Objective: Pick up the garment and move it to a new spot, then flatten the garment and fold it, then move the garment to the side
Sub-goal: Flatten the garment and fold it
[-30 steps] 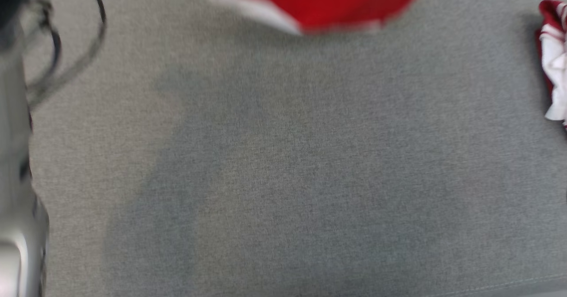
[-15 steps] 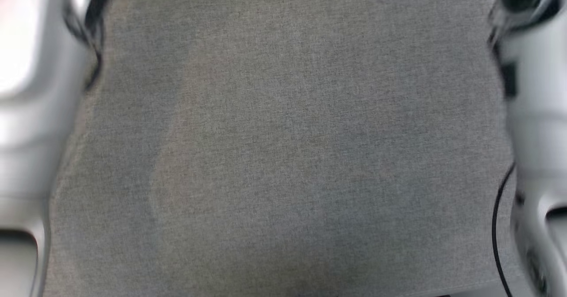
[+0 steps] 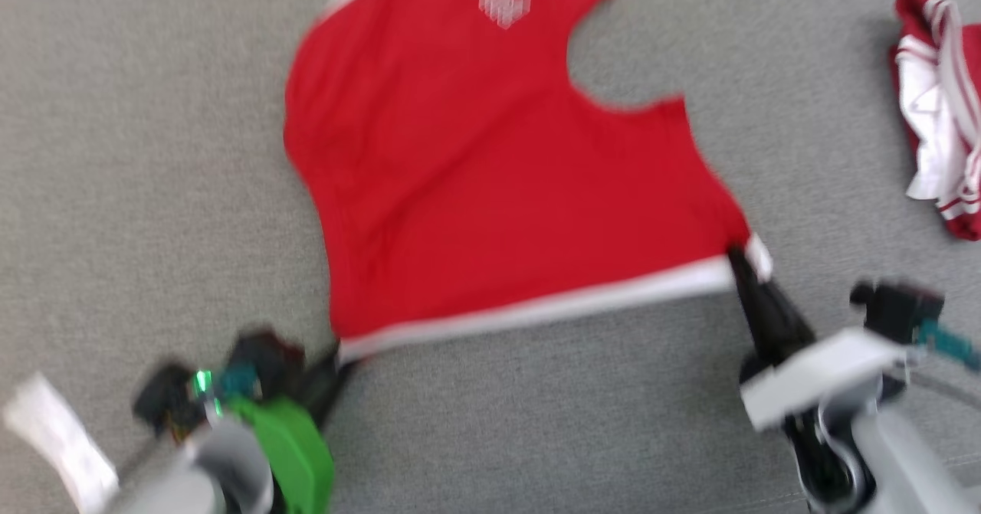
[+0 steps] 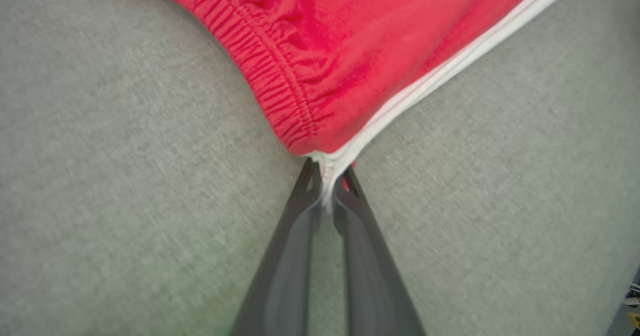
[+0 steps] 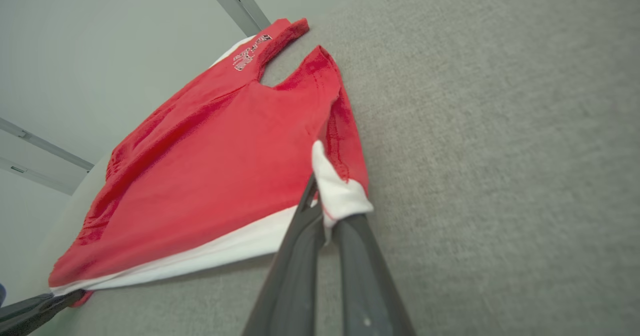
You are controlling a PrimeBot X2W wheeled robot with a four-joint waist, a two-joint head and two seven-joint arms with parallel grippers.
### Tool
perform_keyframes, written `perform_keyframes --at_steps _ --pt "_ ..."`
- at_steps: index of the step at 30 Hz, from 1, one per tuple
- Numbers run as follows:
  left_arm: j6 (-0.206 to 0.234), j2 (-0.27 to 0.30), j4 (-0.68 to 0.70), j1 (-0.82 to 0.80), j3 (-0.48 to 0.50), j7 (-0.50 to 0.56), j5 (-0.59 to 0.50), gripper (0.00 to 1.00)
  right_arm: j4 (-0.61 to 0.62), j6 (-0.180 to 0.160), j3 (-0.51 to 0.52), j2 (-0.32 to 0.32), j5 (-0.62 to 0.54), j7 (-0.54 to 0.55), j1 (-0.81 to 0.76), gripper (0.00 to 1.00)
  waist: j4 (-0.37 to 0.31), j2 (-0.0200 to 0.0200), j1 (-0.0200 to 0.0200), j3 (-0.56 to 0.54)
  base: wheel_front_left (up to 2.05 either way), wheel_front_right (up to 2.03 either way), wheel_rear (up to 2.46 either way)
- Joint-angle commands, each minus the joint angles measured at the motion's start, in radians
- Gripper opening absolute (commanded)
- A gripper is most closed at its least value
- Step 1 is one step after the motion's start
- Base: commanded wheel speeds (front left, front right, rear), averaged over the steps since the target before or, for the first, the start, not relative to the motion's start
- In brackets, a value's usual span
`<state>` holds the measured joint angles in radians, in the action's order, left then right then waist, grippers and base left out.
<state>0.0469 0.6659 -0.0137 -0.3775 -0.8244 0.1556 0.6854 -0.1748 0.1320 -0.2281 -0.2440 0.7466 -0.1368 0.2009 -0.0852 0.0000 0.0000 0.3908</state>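
Note:
The garment [image 3: 490, 177] is a pair of red shorts with a white side stripe and a pale print near the far end, spread on the grey fabric surface [image 3: 138, 162]. My left gripper [image 3: 341, 357] is shut on its near left corner by the elastic waistband [image 4: 280, 90]; in the left wrist view the white edge sits pinched between the fingers [image 4: 325, 183]. Over on the other side, my right gripper [image 3: 739, 257] is shut on the near right corner, white trim [image 5: 337, 191] bunched over its tips. The white-striped edge is stretched between both grippers.
A second red and white garment [image 3: 939, 108] lies crumpled at the right edge of the surface. A pale wall [image 5: 100, 50] stands beyond the surface's far end in the right wrist view. My left gripper [image 5: 30, 308] shows at that view's lower left.
The head view has shifted only slightly. The garment now lies spread in the middle with both grippers at its near corners; before, only its edge or bare surface showed.

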Motion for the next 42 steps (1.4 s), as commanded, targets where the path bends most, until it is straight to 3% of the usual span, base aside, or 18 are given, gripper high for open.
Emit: perform_keyframes --at_steps 1,5,10,16,26,33,42 --pt "0.045 0.017 0.008 0.1 -0.014 0.002 0.022 0.0 0.011 -0.003 0.016 -0.02 0.006 0.004 -0.068 0.0 -0.024 0.0 0.0 -0.191 0.0 0.0 0.0" --pt "0.196 -0.008 0.108 0.346 -0.023 -0.061 0.078 0.0 0.059 -0.004 0.088 -0.029 -0.001 0.019 -0.276 0.0 -0.016 0.0 0.0 -0.253 0.0 0.0 0.0" --pt "0.273 -0.054 0.219 0.455 0.011 -0.136 0.13 0.0 0.154 -0.004 0.184 0.007 0.006 0.054 -0.389 0.0 0.029 0.0 0.0 -0.243 0.0 0.0 0.0" --pt "0.234 -0.105 0.274 0.341 0.036 -0.103 0.165 0.0 0.173 -0.002 0.184 0.01 -0.065 0.182 -0.225 0.0 0.075 0.0 0.0 -0.179 0.0 0.0 0.0" --pt "0.145 -0.178 0.205 0.094 0.035 0.0 0.17 0.0 -0.026 -0.001 0.14 -0.02 -0.141 0.368 0.19 0.0 0.192 0.0 0.0 -0.063 0.0 0.0 0.0" --pt "0.08 -0.215 0.141 -0.021 0.011 0.053 0.18 0.0 -0.183 -0.001 0.079 -0.053 -0.198 0.436 0.416 0.0 0.258 0.0 0.0 -0.004 0.0 0.0 0.0" --pt "0.013 -0.244 0.069 -0.159 0.021 0.108 0.202 0.0 -0.302 -0.001 0.033 -0.071 -0.231 0.46 0.593 0.0 0.307 0.0 0.0 0.059 0.0 0.0 0.0"
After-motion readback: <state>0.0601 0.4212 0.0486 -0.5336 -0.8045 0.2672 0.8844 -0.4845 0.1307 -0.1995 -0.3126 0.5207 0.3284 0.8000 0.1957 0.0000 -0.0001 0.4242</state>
